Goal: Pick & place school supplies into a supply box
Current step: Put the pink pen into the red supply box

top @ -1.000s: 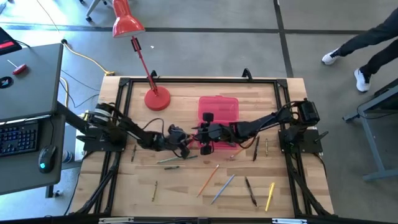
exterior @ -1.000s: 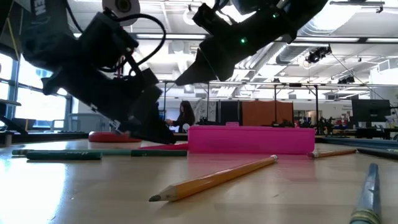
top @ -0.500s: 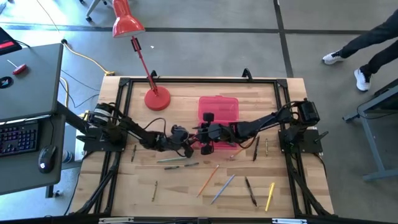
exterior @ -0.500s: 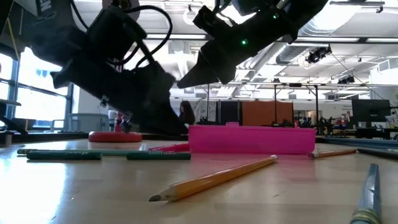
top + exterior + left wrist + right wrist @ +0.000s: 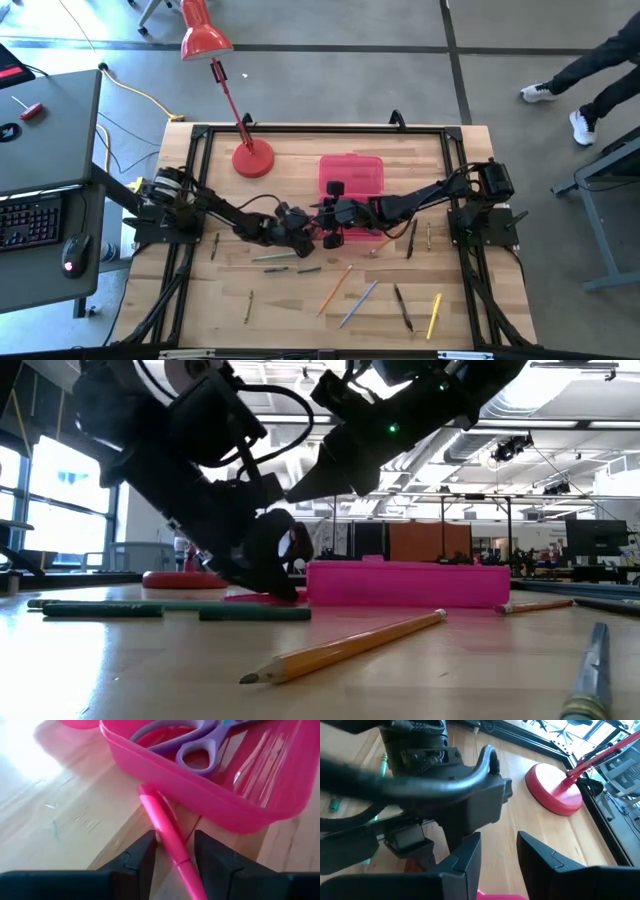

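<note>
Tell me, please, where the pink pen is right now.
In the left wrist view the pink pen lies on the wood against the pink box's outer wall, between the open fingers of the left pincer.

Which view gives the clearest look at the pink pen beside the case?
The left wrist view: the pink pen lies on the wood between the left pincer fingers, touching the pink case. Low view shows only a sliver; high and right wrist views hide it behind arms.
</note>
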Tool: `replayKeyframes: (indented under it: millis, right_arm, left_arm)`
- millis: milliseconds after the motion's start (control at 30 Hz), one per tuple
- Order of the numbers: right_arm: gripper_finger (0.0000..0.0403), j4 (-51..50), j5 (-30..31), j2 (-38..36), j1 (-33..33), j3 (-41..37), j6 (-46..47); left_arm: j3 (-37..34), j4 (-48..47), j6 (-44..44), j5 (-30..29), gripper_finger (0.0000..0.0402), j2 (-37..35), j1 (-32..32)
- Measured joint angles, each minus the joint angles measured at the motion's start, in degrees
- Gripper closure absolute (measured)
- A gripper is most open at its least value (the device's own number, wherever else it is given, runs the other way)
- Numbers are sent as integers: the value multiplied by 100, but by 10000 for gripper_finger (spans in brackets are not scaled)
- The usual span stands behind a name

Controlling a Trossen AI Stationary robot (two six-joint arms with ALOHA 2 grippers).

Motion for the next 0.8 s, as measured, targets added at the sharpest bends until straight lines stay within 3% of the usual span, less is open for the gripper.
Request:
replayKeyframes:
  millis: [400,700,800]
  right_arm:
    - [298,-42,0,0,0,2,4]
    - [298,-42,0,0,0,2,17]
    - [298,-44,0,0,0,2,20]
  left_arm:
    - [-14,-811,131,50,234,-316,13]
    - [-66,-704,-152,170,234,-139,20]
    - [-271,-247,-232,143,234,-101,15]
